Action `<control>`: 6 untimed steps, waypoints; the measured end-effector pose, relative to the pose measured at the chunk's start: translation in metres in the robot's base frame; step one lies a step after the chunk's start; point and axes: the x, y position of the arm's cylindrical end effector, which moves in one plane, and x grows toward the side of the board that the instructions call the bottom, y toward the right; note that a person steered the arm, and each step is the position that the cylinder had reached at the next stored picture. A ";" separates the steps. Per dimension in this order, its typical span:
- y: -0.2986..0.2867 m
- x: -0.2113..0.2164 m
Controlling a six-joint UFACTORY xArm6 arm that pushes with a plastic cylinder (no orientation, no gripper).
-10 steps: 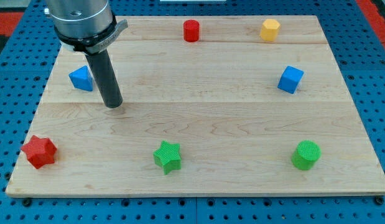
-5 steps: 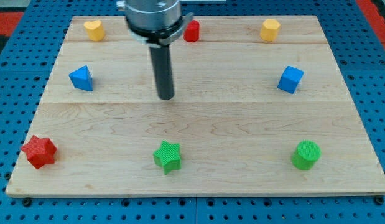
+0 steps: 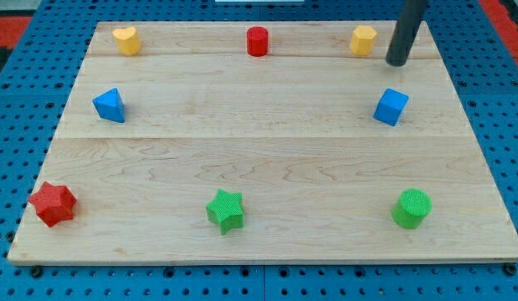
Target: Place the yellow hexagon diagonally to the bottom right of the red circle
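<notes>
Yellow hexagon [image 3: 364, 39] at view's top right of wooden board [image 3: 259, 159], well right of red circle [image 3: 257, 41], same row. My tip [image 3: 397, 61] just right of hexagon, slightly lower, not visibly touching. Plain rod, nothing to open, holding nothing. Blue cube [image 3: 391, 106] below tip. Yellow heart [image 3: 125, 39] top left.

one cam, high at the front, angled down, whole wooden board [image 3: 267, 159] in frame.
</notes>
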 end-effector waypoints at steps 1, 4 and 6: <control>0.027 -0.043; -0.035 -0.050; -0.097 -0.077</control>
